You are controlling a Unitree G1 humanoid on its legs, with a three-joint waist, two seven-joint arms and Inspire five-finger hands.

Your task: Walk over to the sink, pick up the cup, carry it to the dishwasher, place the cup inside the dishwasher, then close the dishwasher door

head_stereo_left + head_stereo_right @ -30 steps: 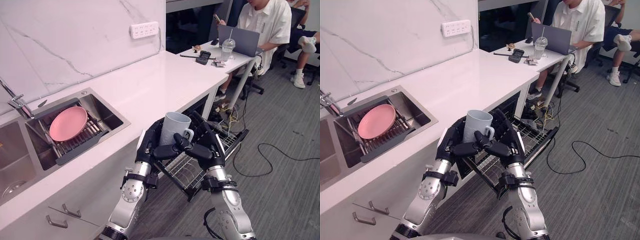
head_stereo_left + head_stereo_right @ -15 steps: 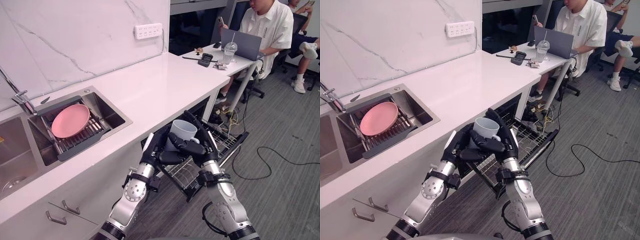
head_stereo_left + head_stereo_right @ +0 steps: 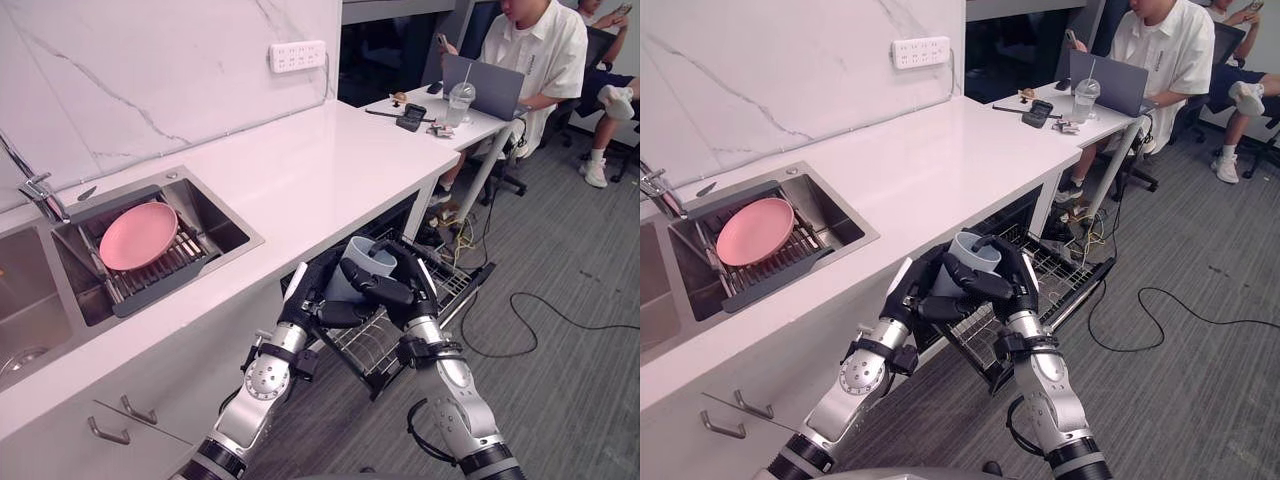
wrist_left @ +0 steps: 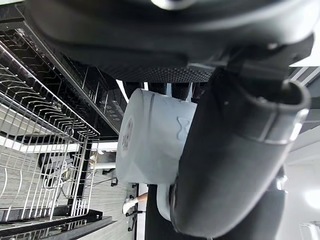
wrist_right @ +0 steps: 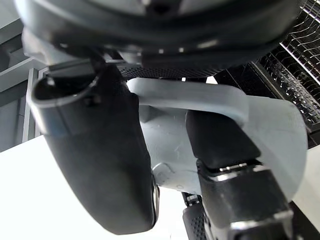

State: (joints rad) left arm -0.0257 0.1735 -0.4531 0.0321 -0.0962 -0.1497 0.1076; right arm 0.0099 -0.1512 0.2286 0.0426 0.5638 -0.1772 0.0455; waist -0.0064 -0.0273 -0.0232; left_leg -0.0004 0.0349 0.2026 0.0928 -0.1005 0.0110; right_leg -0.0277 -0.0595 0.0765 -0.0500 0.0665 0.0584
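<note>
A pale grey-blue cup with a handle is held between both hands over the pulled-out wire rack of the open dishwasher. My left hand curls round the cup's near side, its thumb across the cup. From the right, my right hand wraps the cup, and a finger hooks over the rim into its mouth. The cup tilts to the right, with its mouth up and away from the counter. The dishwasher's door is down under the rack.
The white counter runs along the left above the dishwasher. A sink holds a pink plate on a rack. Beyond, a person sits with a laptop at a desk. Grey carpet with a black cable lies to the right.
Both hands have tipped the cup to the right over the dishwasher rack. The right hand's grip on it has tightened.
</note>
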